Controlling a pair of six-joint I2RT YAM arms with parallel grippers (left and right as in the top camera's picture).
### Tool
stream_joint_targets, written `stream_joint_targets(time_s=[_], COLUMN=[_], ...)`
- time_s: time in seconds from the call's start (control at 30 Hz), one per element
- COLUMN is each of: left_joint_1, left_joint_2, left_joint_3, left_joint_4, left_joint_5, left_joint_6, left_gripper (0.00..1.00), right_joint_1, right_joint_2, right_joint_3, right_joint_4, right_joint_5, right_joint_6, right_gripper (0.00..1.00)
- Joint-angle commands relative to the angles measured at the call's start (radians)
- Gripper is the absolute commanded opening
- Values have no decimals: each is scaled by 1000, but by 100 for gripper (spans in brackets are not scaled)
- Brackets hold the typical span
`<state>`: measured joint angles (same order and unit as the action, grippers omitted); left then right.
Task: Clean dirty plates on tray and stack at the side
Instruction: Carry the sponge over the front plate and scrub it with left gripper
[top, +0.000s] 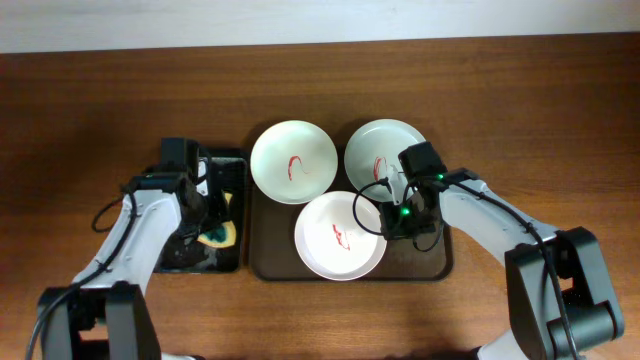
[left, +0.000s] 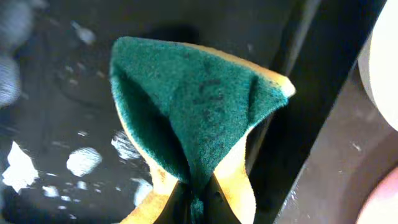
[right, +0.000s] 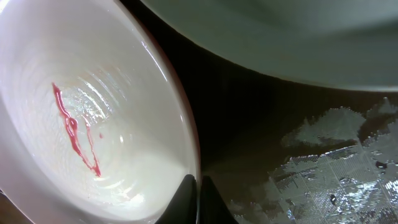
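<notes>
When working from overhead, note three smeared plates (top: 293, 162) on tray (top: 265, 262), left end effector (top: 205, 230) in black bin (top: 235, 160). At left wrist, carry pinched sponge (left: 199, 106) green face first. At right wrist, steady white plate (right: 93, 93) by rim with narrowly closed right end effector (right: 199, 199).

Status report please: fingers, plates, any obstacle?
Left fingers shut on sponge, over black bin. Right fingers pinching front plate rim. Three plates on tray, all smeared red. No obstacle seen.
</notes>
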<state>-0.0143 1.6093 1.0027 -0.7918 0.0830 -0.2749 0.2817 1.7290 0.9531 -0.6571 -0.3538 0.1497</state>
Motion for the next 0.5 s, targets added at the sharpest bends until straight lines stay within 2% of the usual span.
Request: stream_joint_targets(time_s=[0.0,0.1,0.33,0.47], left_joint_1=[-10,-53,-59,-190], left_joint_2=[6,6,-76,-136], left_joint_3=[13,13,89,95], left_joint_4=[-3,-6,-21,48], left_joint_5=[139,246,253,299], left_joint_6=[-16,23,26,25], left_gripper=[0,0,0,0], right_joint_1=[9,9,9,9], right_joint_2=[7,7,7,7], right_joint_3=[12,12,12,12], right_joint_4=[-6,-8,-8,-8], right_joint_5=[-2,-2,-2,-2], right_joint_6=[-10,-10,-10,-10], right_gripper=[4,4,4,4])
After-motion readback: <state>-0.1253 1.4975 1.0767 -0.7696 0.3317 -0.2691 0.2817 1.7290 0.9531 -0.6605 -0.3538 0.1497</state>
